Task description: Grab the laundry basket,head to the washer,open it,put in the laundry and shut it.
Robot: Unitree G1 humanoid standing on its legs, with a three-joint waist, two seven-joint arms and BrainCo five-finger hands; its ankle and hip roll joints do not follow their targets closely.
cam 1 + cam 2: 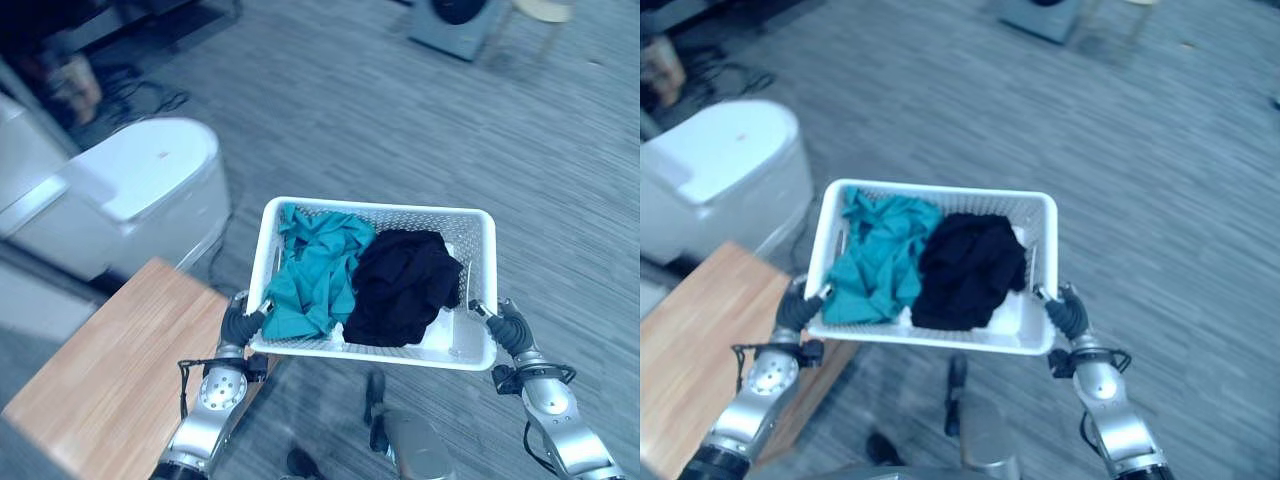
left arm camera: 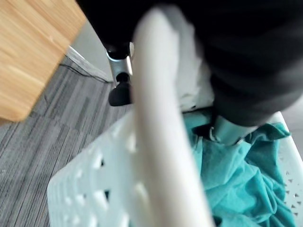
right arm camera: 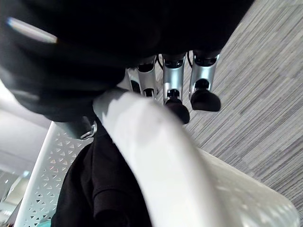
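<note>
Above the grey floor point(image 1: 420, 130), the white laundry basket point(image 1: 470, 222) hangs between both arms, teal garment point(image 1: 312, 270) and black garment point(image 1: 400, 285) inside. Left robot hand point(image 1: 240, 322) grips its left rim, right robot hand point(image 1: 508, 328) curls around the right rim; wooden counter point(image 1: 110, 370) lower left.

Grey carpet floor point(image 1: 400, 110) and a wooden table point(image 1: 120, 370).

The striped grey floor spans the scene. A white rounded unit point(image 1: 130, 195) stands on it to the robot's left, just beyond the table's far corner. A grey washer point(image 1: 455, 25) stands far ahead, and dark cables point(image 1: 130, 95) lie on the floor at upper left.
</note>
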